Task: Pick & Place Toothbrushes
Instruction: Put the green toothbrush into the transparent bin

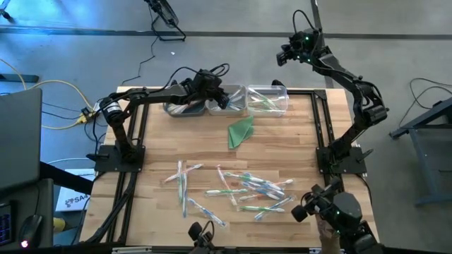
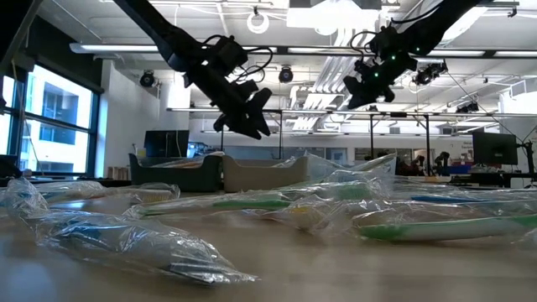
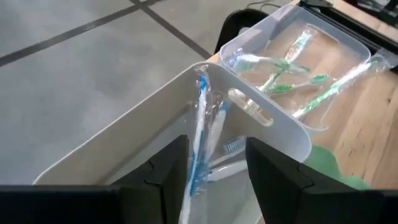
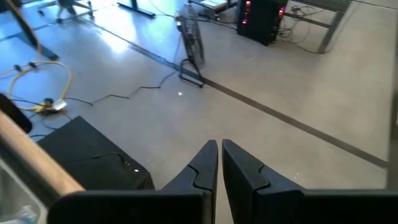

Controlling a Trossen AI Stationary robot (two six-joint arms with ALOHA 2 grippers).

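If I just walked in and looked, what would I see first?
Probably the heap of wrapped toothbrushes scattered over the near half of the wooden table. Next, the left gripper hanging over the middle white bin at the far edge, open, with a blue toothbrush between its fingers. The right gripper is raised beyond the far right corner.

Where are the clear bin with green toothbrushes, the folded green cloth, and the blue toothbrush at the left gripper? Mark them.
clear bin (image 1: 269,99), high view, its middle.
folded green cloth (image 1: 241,131), high view, centre of the triangle.
blue toothbrush (image 3: 199,144), left wrist view, mid handle between the left gripper's fingers.
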